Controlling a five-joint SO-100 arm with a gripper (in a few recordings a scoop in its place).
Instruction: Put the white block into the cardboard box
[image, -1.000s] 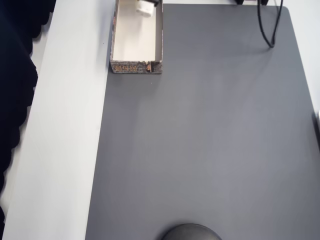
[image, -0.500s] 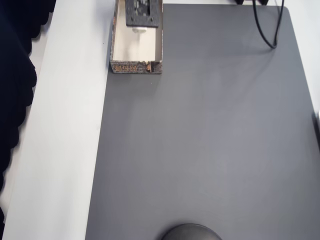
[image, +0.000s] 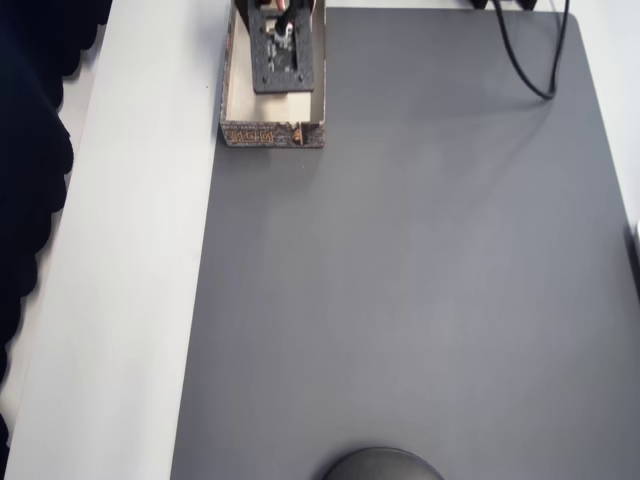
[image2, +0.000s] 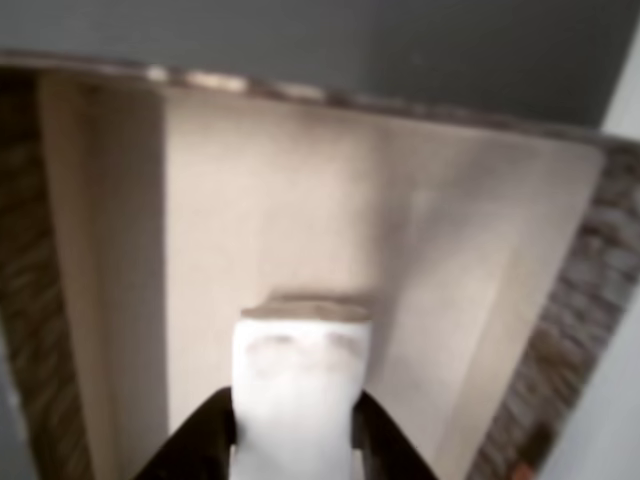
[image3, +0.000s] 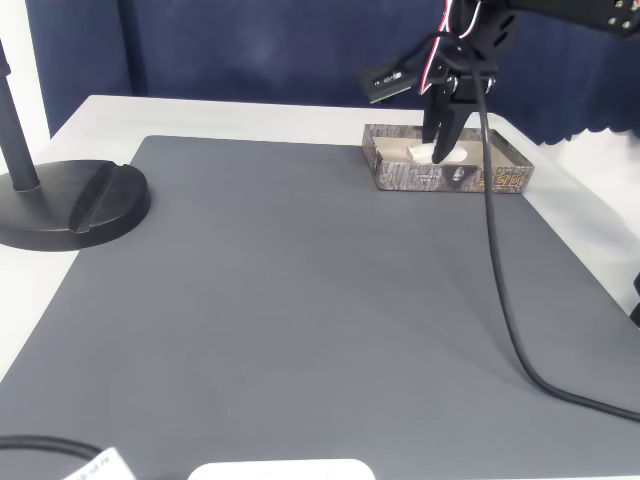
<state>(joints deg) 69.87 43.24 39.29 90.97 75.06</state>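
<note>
Wrist view shows my hand (image2: 295, 440) clamped on the white block (image2: 300, 385), down inside the cardboard box (image2: 100, 250) above its cream floor. I judge this the placing step; next, spread the fingers and lift straight out.

**Matt surfaces all round**

The cardboard box (image2: 120, 250) has a smooth, dull cream paper lining and rough-looking printed outer sides. The white block (image2: 300, 390) looks matt and plain. The grey mat (image3: 300, 290) is matt, finely textured.
</note>
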